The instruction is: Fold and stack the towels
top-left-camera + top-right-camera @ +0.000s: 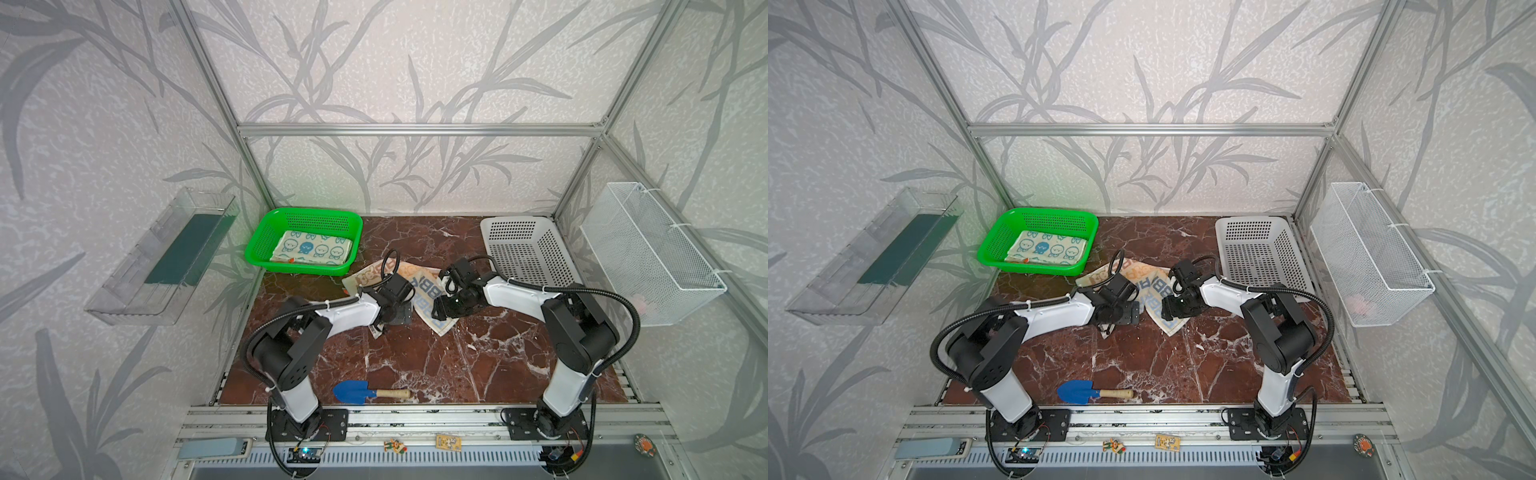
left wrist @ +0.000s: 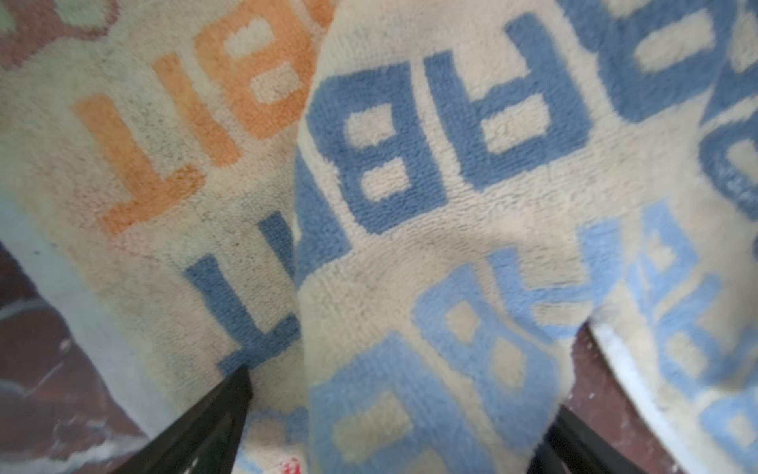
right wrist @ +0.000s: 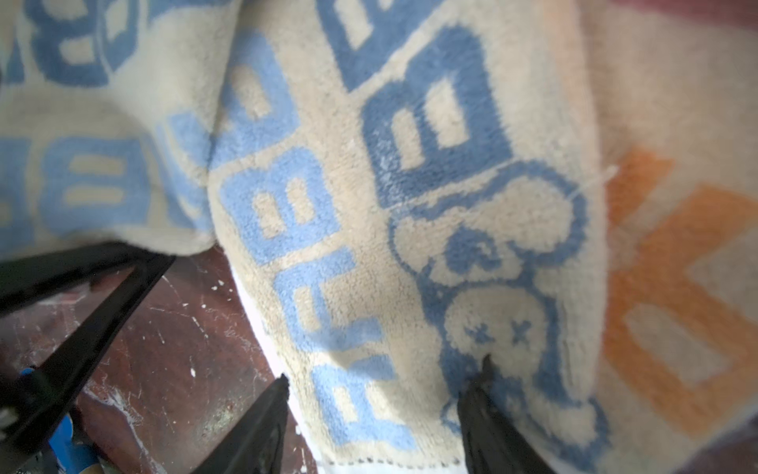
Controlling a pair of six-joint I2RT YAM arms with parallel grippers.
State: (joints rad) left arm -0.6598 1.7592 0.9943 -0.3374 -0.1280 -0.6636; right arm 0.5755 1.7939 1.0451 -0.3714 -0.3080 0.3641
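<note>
Currently, a folded cream towel with blue bunny faces [image 1: 311, 249] is seen lying flat inside the green basket [image 1: 257, 249] at the far left of the desk [image 1: 415, 357]. A pale perforated basket [image 1: 536, 253] is stood at the far right corner. On the left wall a clear bin [image 1: 120, 295] is mounted, with a dark green slab [image 1: 183, 253] in it. On the right wall a white wire basket [image 1: 648, 249] is hung, and a small pinkish item [image 1: 643, 306], too blurred to identify, is noted at its lower end.

The striped "RABBIT" towel [image 1: 430, 291] is found crumpled on the desk between the two floor baskets, under both arms. The left tool [image 2: 410, 369] is released, jaws spread wide, with a raised fold of this towel between them. The right tool [image 3: 383, 375] is set astride the towel's hemmed edge, jaws apart, fingertips touching the pile; whether the cloth is pinched cannot be told.

A blue trowel [image 1: 353, 391] is recorded near the front edge, well apart from the towels.
</note>
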